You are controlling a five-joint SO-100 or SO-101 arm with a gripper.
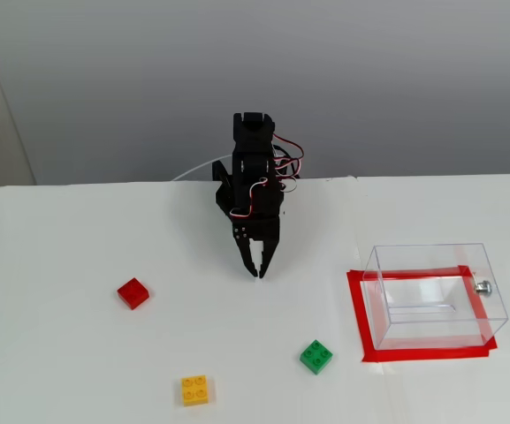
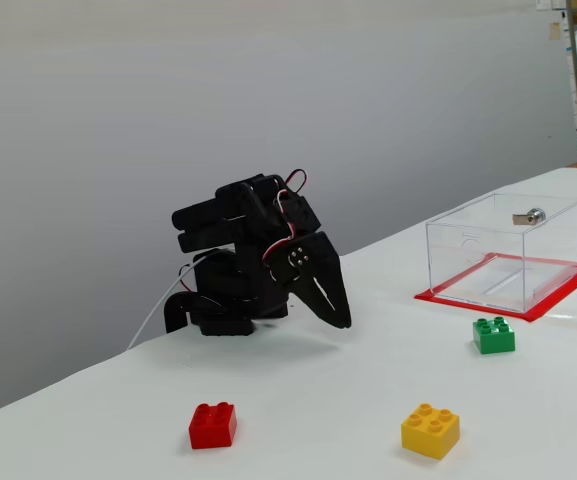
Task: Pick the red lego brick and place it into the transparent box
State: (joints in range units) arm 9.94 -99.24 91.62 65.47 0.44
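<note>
one gripper (image 1: 258, 272), folded low over the table, fingertips pressed together and pointing down, nothing held. red lego brick (image 1: 133, 292) sits studs-up on the table, well apart from the tips, to their left in the overhead-style fixed view; clear space around it. judgement: step in hand is the reach. jaws need opening wide before descent, then centre over the brick and square to its sides. green brick (image 1: 316, 356) and yellow brick (image 1: 194, 389) lie off the path. transparent box (image 1: 435, 294) stands empty on red tape (image 1: 361, 318), far right.
</note>
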